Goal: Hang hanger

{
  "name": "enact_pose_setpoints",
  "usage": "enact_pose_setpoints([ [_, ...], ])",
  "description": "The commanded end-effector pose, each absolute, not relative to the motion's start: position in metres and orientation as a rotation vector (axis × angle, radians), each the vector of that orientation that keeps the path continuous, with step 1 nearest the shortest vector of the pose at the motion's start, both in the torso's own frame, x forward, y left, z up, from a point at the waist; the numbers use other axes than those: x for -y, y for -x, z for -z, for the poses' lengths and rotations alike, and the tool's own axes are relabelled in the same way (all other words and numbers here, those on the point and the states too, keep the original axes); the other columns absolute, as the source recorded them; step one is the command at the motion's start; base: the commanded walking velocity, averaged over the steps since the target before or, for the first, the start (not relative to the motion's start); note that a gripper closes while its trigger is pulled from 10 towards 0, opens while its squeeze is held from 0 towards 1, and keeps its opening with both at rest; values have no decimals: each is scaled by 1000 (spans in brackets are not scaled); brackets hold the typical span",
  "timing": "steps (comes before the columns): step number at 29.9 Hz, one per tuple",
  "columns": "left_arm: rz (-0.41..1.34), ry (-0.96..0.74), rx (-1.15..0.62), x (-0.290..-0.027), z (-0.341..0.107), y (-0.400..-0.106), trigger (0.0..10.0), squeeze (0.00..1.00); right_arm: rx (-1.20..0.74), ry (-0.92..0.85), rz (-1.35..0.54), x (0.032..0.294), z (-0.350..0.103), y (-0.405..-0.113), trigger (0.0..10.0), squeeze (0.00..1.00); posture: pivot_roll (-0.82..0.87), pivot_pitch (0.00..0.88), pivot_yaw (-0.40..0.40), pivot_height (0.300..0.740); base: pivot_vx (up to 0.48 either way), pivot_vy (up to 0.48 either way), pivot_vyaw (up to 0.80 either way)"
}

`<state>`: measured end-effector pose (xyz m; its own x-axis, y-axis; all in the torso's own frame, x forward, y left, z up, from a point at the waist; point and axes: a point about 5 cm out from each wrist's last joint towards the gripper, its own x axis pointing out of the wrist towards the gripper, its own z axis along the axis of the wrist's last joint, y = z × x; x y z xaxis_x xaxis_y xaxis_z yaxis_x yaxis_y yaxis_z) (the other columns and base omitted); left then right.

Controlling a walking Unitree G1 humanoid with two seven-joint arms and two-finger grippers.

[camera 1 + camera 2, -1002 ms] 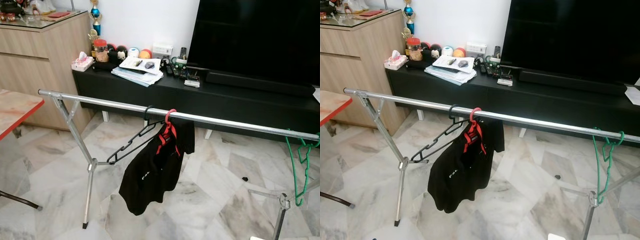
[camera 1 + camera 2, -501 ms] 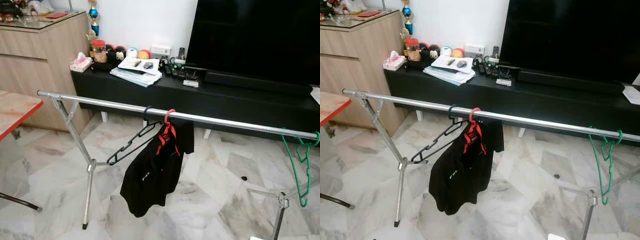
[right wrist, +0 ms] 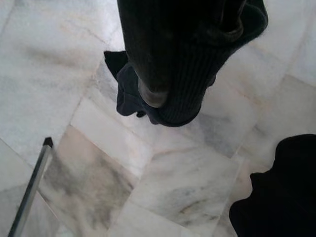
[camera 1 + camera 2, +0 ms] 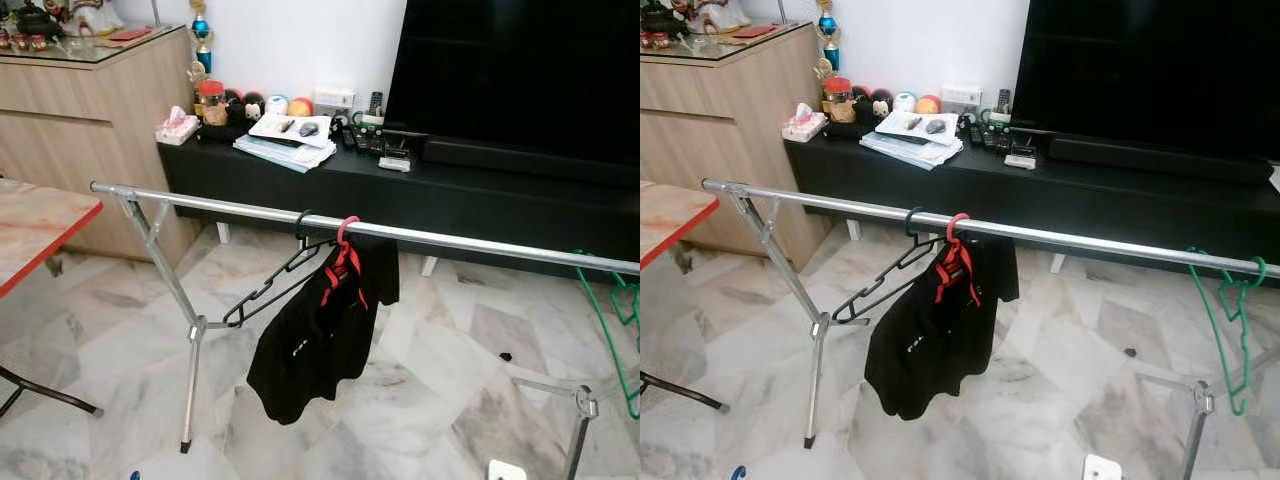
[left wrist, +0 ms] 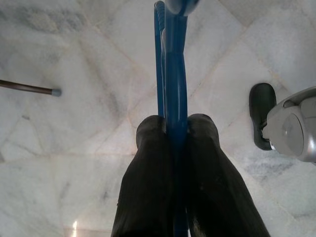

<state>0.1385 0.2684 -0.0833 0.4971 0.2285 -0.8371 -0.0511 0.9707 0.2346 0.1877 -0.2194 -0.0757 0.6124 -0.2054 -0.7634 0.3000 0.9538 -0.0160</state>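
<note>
Bright even daylight, sharp head views, soft shadows, blurred wrist foregrounds

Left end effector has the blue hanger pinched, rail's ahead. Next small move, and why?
Probably raise the left end effector toward the bare rail left of the black hanger. It is shut on the blue hanger low over the floor, and the rail stands well above it.

The rail (image 4: 840, 203) is left bare between its left leg (image 4: 790, 285) and the black hanger (image 4: 885, 280); beyond the black garment (image 4: 935, 340), another bare stretch is bounded by the green hanger (image 4: 1225, 320).
</note>
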Motion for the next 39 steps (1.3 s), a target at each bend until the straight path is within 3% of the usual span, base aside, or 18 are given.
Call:
enact_pose_setpoints([
  [1, -146, -205, -1069, -269, 86, -133, 10000, 0, -857, -125, 320, 223, 74, -189, 10000, 0, 89, 0, 15, 740, -251, 0, 0],
  [9, -129, -205, -1110, -267, 93, -109, 10000, 0, -850, -107, 324, 229, 73, -188, 10000, 0, 76, 0, 4, 740, -259, 0, 0],
  [17, -132, -188, -1096, -259, 95, -112, 10000, 0, -842, -82, 313, 232, 70, -192, 10000, 0, 95, 0, -11, 740, -273, 0, 0],
  [22, -87, -205, -1110, -251, 97, -111, 10000, 0, -807, -106, 342, 235, 68, -195, 10000, 0, 40, 0, 21, 740, -274, 0, 0],
  [29, -61, -219, -1089, -248, 96, -118, 10000, 0, -784, -109, 346, 239, 65, -197, 10000, 0, 17, 0, 29, 740, -278, 0, 0],
  [39, -25, -218, -983, -230, 87, -155, 10000, 0, -731, -114, 334, 245, 56, -208, 10000, 0, 21, 0, 10, 740, -278, 0, 0],
])
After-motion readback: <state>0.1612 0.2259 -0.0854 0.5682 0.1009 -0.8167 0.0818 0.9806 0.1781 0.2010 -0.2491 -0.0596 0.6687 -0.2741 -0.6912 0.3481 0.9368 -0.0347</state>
